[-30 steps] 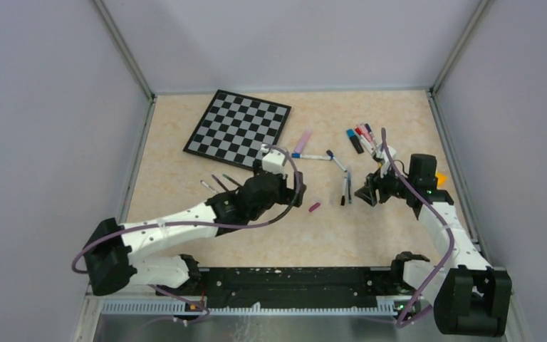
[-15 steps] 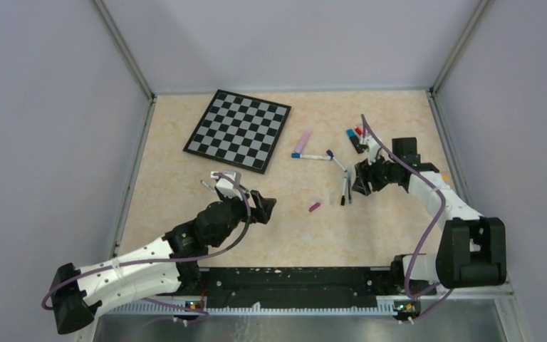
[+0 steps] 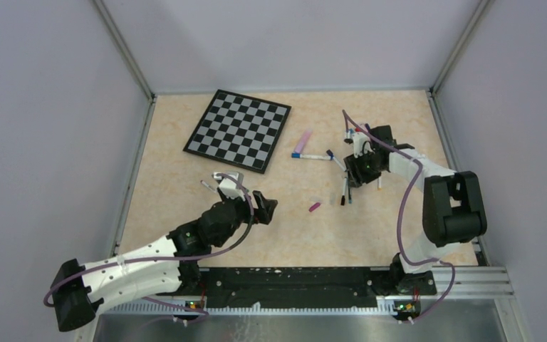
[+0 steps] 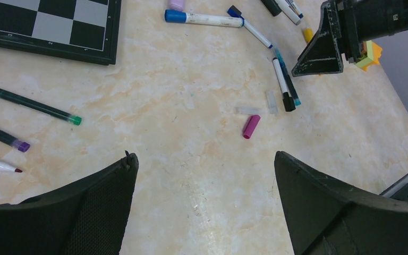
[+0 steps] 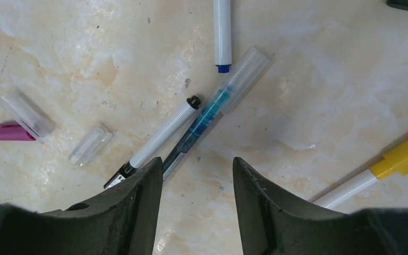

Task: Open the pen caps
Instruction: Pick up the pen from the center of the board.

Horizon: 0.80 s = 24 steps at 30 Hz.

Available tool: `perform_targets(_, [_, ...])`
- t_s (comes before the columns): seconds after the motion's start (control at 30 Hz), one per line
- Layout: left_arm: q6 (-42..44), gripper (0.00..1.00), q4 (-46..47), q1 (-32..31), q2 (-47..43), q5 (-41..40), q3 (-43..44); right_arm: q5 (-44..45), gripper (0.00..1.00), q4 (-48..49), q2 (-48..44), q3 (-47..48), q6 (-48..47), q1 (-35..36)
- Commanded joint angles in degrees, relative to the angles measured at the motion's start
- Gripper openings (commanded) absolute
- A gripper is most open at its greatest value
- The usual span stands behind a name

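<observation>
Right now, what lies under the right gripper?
Under the right gripper, a white pen and a teal pen lie side by side; their near ends hide behind one finger.

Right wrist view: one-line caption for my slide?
Open right claw above a white plastic pen and a clear teal-ink pen on beige marbled tabletop.

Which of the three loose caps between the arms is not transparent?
The magenta cap: it is solid coloured, while the clear cap next to it and the second clear cap a little beyond are see-through.
</observation>
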Motion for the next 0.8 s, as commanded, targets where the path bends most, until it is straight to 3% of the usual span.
perform_targets(0.0, [0.05,0.99,3.19,0.15,0.58,-0.9,0.07,3.06,0.49,-0.15,2.07,3.43,1.98,2.29])
perform_targets(0.77, [-0.43,0.99,3.43,0.15,-0.3,-0.88,-0.46,12.42,0.23,-0.44,1.92,0.71,0.55,4.25])
